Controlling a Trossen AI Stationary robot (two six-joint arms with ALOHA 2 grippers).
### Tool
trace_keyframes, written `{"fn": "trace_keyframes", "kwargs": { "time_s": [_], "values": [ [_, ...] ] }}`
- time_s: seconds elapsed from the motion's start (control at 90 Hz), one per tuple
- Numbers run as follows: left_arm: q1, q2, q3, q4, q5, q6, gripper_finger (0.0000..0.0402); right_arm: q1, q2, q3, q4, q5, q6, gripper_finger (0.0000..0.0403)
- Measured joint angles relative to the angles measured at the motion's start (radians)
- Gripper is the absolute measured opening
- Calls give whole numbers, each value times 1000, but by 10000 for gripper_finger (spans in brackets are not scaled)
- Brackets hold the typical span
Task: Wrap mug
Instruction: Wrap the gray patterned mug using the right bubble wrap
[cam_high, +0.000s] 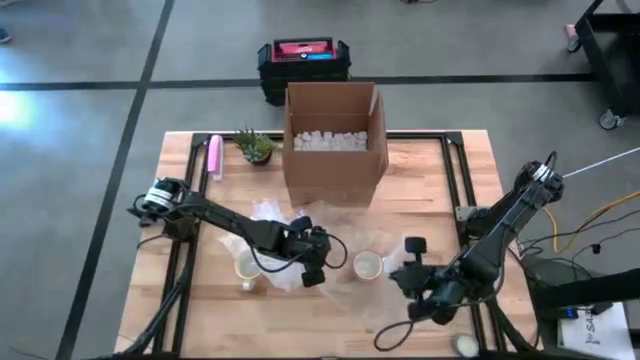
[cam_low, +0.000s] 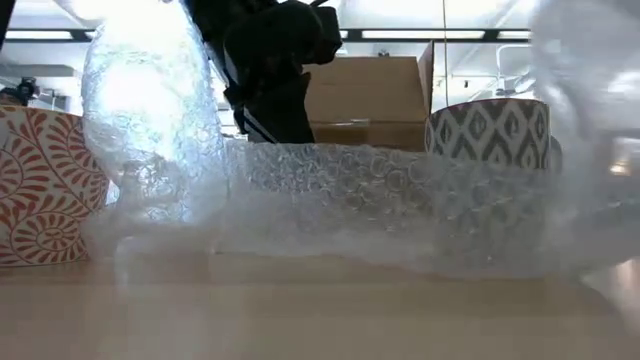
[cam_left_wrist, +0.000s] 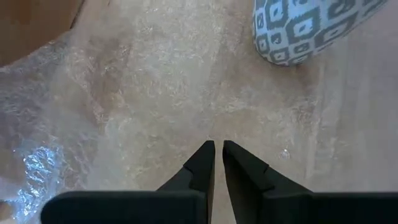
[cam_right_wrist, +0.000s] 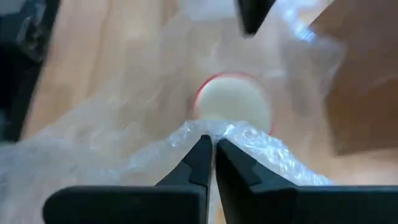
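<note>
Bubble wrap (cam_low: 330, 200) lies rumpled on the table (cam_high: 430, 180), on the near side of the cardboard box (cam_high: 330, 150), with its two ends lifted off the wood. It looks light, limp and slick, likely to slide and spring back, so best pinched at an edge and kept taut. Two mugs stand near the sheet, in front of the box. The red mug (cam_low: 40, 190), with white leaf scrolls, is off the box's corner on the left arm's side. The grey mug (cam_low: 490, 130), with white diamonds, is off the corner on the right arm's side. Both look like glazed ceramic: stiff, fairly heavy, smooth, and prone to chipping if tipped. By my judgement it is safer to draw the film around the wall than to grip a rim through slippery plastic. Cannot tell which mug is to be wrapped. The grey one seems to sit against the film. The right gripper (cam_right_wrist: 209, 140), near the grey mug on the side away from the box, has its fingers closed on a raised fold of wrap. The left gripper (cam_left_wrist: 217, 146) hangs between the two mugs, in front of the box. Its fingers are drawn in to a thin slit, tips down at the film. Cannot tell whether any plastic is caught there. The box stands open, with white filler inside. A small plant (cam_high: 256, 146) stands beside it, and a black case (cam_high: 303, 62) sits on the floor behind.
</note>
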Motion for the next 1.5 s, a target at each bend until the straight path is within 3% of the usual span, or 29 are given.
{"fn": "trace_keyframes", "kwargs": {
  "time_s": [0.222, 0.4, 0.678, 0.9, 1.233, 1.5],
  "values": [
    [0, -5, 25, 13, 1, 18, 20, -143, 60, -68, 190, -10, -100, 0],
    [-2, -15, 97, 59, -2, 69, 20, -202, 128, -107, 208, -50, -96, 0],
    [5, 10, 86, 346, -6, 165, 20, -208, 174, -88, 213, -52, -121, 0],
    [5, 96, 85, 512, 62, 195, 20, -208, 174, -88, 216, -51, -120, 0],
    [9, 176, 87, 524, 64, 201, 20, -213, 175, -76, 202, -88, -114, 0],
    [11, 182, 88, 523, 64, 192, 20, -223, 159, 64, 34, -146, -67, 4]
  ]
}}
